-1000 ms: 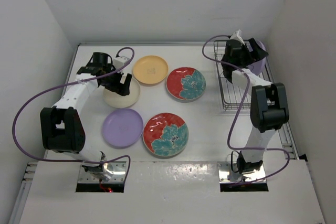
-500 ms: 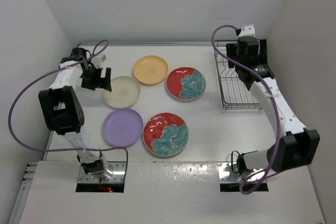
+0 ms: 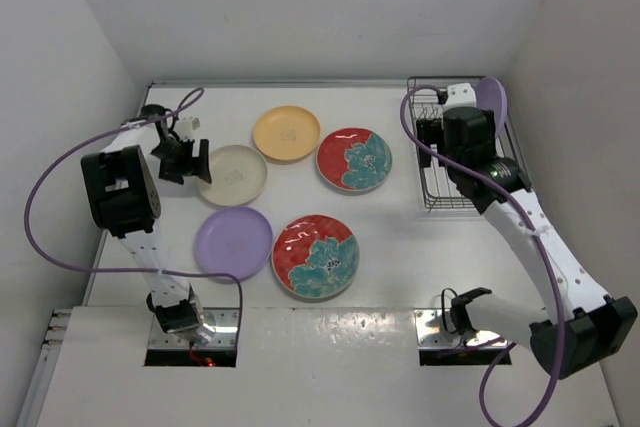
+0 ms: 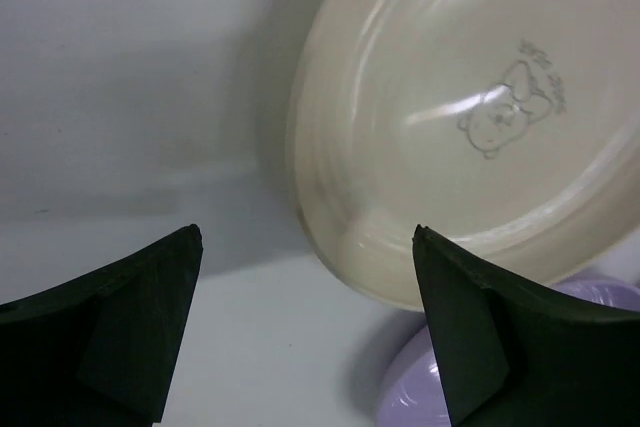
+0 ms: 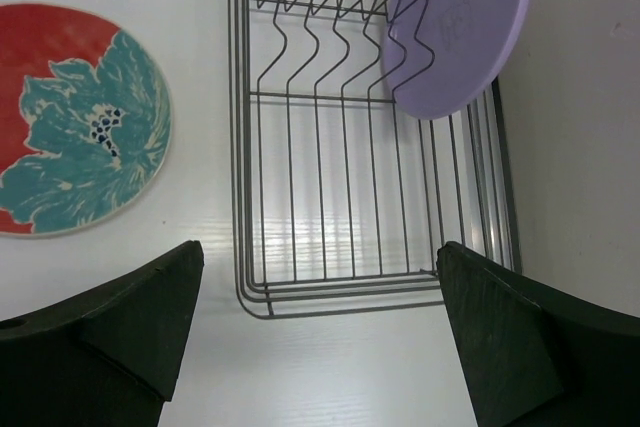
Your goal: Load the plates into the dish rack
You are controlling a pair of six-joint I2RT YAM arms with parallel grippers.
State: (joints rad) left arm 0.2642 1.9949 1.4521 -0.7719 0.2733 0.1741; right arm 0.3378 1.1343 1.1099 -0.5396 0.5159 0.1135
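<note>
Presently, left gripper [image 4: 305,247]: fingers [image 4: 150,327] spread wide, nothing held between them. Just ahead of the fingertips the cream plate [image 4: 470,117] is found lying flat on the table [image 4: 120,77], its near rim reaching across towards the right-hand finger. The flat lilac plate [image 4: 405,397] is glimpsed close by that same finger, just beside the cream one. Right gripper [image 5: 320,257]: fingers parted wide and empty, held above the near end of the dish rack [image 5: 240,147]. The racked lilac plate [image 5: 460,27] is stood on edge among the dividers, at the far corner ahead of the right-hand finger. A red floral plate [image 5: 80,117] is laid flat ahead of the left-hand finger, beside the rack. Farther out, an orange-yellow plate [image 3: 286,133] and a second red floral plate [image 3: 316,256] are recorded flat on the table.
</note>
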